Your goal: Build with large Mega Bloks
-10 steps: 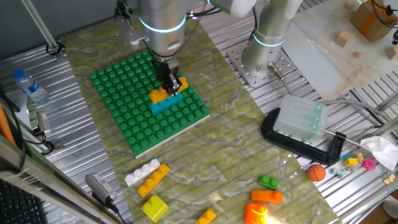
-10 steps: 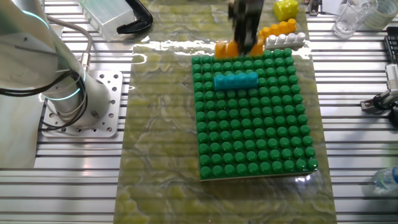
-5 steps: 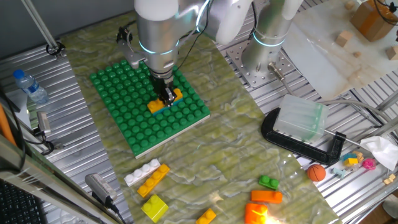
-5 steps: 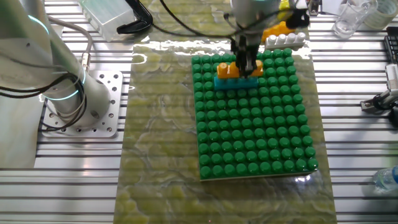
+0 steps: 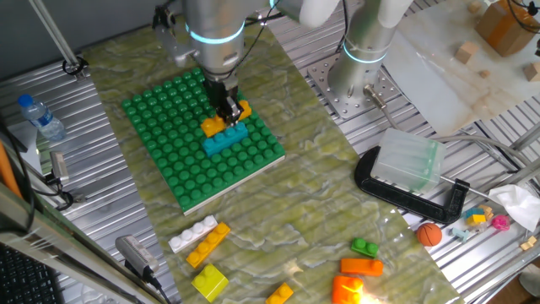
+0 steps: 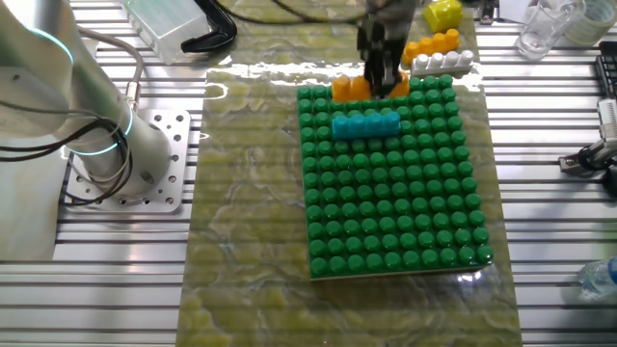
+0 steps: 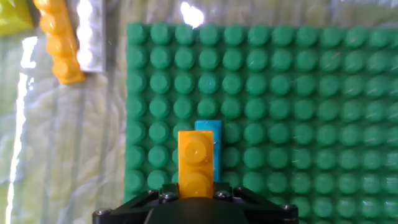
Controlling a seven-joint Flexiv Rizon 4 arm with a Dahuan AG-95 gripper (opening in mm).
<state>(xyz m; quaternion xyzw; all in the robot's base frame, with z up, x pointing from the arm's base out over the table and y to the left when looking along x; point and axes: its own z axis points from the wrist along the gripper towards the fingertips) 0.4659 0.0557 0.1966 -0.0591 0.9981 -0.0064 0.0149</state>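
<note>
Orange brick [image 7: 198,163], long with 2 studs showing in the hand view, sits clamped between the gripper [image 5: 228,112] fingers, held well above the green studded baseplate [image 5: 173,160]. Cyan bar [image 5: 226,138] is pressed onto the baseplate beside and below the held brick; in the hand view only a strip of cyan shows past the orange one. From the other fixed view the orange brick hangs near the baseplate's far edge, apart from the cyan bar [image 6: 366,123]. Off the plate on the marbled mat lie a white bar [image 5: 192,234] and a yellow-orange bar [image 5: 207,244] side by side, touching. Near them a yellow block [image 5: 210,281]. Further along the mat edge: small green brick [image 5: 364,247], orange brick [image 5: 361,267]. Beyond, black clamp [image 5: 405,199] holds a clear plastic box [image 5: 408,161].
</note>
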